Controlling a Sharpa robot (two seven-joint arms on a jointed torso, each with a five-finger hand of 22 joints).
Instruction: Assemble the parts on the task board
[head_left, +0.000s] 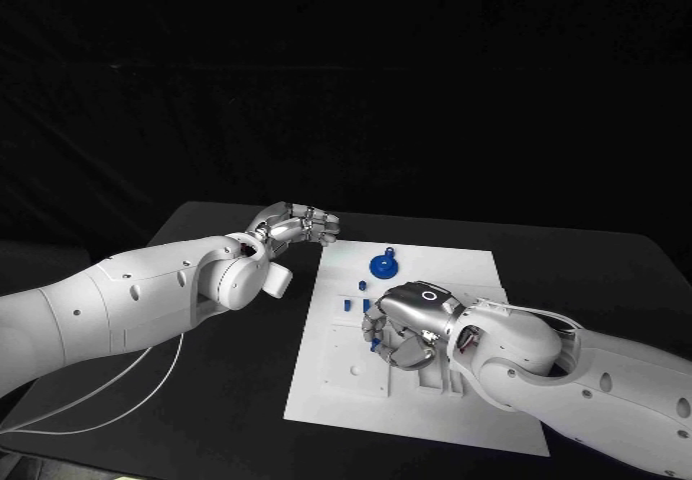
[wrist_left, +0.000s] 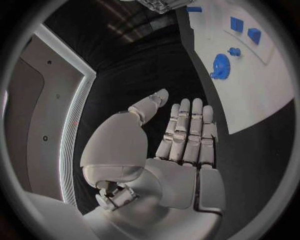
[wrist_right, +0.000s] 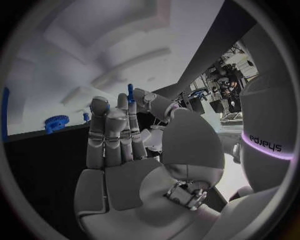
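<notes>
- Task board (head_left: 433, 400) lies mid-table (head_left: 216, 400); blue gear (head_left: 384, 266) stands near its far edge.
- Right hand (head_left: 404, 325) over the board pinches a small blue peg (wrist_right: 130, 93) at its fingers (wrist_right: 112, 130).
- Left hand (head_left: 296, 225) hovers beside, fingers straight, holding nothing.
- Risk: so slight a pinch may let the peg tilt or drop at insertion.

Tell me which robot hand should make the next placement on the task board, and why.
The right robot hand, probably. It is over the task board and pinches a small blue part at its fingertips. The left robot hand is off the board's far left corner, fingers apart, holding nothing.

Blue parts (head_left: 384, 266), white task board (head_left: 476, 270), black table (head_left: 188, 390)
</notes>
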